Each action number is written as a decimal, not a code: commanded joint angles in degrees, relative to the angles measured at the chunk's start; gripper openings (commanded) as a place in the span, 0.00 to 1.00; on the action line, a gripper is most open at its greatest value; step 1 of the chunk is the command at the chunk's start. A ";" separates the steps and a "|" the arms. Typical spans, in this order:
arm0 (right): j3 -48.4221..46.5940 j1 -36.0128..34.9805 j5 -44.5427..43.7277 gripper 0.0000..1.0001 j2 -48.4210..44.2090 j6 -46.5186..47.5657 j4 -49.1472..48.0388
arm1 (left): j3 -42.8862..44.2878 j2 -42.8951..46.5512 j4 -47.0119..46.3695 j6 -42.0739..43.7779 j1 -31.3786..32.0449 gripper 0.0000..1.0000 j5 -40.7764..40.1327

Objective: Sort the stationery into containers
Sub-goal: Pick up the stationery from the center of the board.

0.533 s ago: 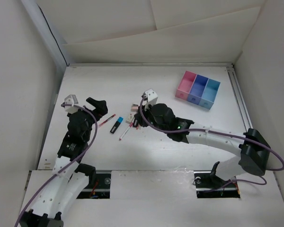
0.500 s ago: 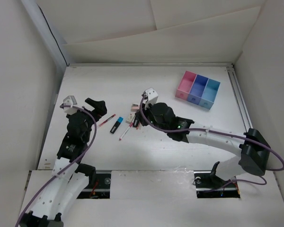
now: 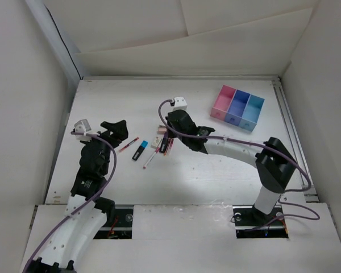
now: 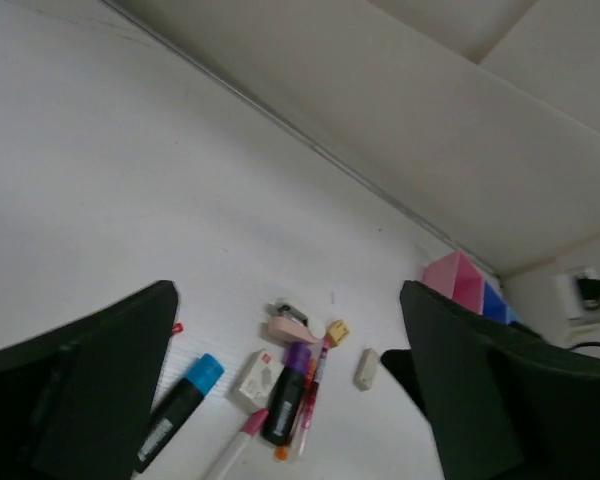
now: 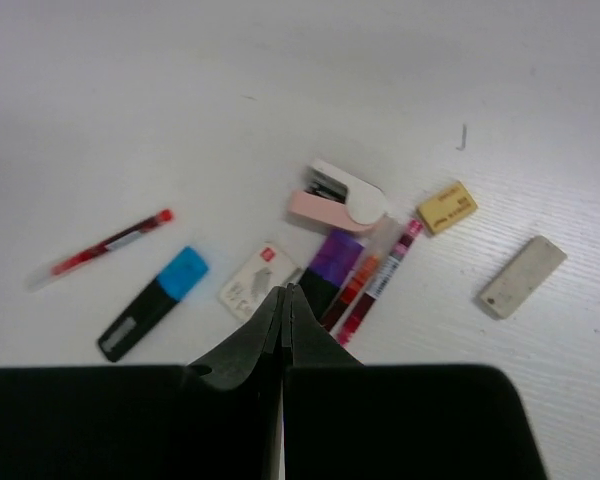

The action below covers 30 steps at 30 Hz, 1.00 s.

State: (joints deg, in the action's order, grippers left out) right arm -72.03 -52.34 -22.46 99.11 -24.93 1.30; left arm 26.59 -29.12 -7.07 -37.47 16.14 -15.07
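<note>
Right end effector [image 5: 283, 292] pinched shut, empty, above purple-capped black marker [image 5: 325, 270] and small white printed box [image 5: 257, 282]; lowered shut, likely to scatter both. Left end effector [image 3: 115, 127] spread wide.

White arm links [image 3: 238, 154], black joints [image 3: 275, 169], purple cables [image 3: 114, 162], white wrist cameras [image 3: 179, 103]

Just ahead of my right gripper [image 5: 283, 295] lie a small box [image 5: 257, 279], on the left, and a marker [image 5: 327, 268], on the right. Beyond them sits a stapler [image 5: 340, 197]. Left of my tips lie a highlighter [image 5: 152, 303] and, farther out, a pen [image 5: 105, 243]. Right of the marker come two pens [image 5: 380, 270], an eraser [image 5: 446, 207] and a block [image 5: 521, 276].
</note>
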 commanded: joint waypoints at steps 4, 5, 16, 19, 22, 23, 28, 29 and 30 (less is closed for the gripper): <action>-6.80 3.64 0.74 0.00 6.86 -6.18 5.72 | -2.41 -1.29 -11.03 4.95 0.12 0.45 3.64; -7.77 4.25 0.75 0.00 7.93 -6.71 6.51 | -3.29 -1.29 -11.82 5.56 0.12 0.33 3.64; -14.98 4.26 2.16 0.51 16.64 -9.88 10.13 | -5.50 0.47 -11.56 4.60 0.12 0.42 6.01; -15.60 4.78 1.63 0.43 17.34 -11.28 10.83 | -4.97 -0.06 -11.56 4.60 0.12 0.46 7.25; -15.07 4.79 1.63 0.35 17.95 -11.81 10.83 | -4.97 -0.06 -11.56 4.60 0.12 0.47 7.25; -15.07 4.79 1.63 0.35 17.96 -11.81 11.35 | -4.97 -0.06 -11.56 5.12 0.12 0.48 7.25; -15.60 4.79 1.63 0.48 19.01 -12.95 11.97 | -4.97 -0.06 -11.56 5.13 0.12 0.51 7.25; -14.99 4.79 1.63 0.50 19.54 -12.95 11.97 | -4.97 -0.06 -11.56 5.13 0.12 0.51 7.25; -14.98 4.79 2.93 0.50 19.54 -12.95 11.97 | -4.97 -0.06 -11.56 5.13 0.12 0.51 7.77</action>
State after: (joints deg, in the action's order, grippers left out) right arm -85.17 -47.70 -20.45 118.19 -36.73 12.82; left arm 21.45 -29.41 -15.64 -32.84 16.14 -8.51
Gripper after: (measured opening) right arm 0.497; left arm 0.503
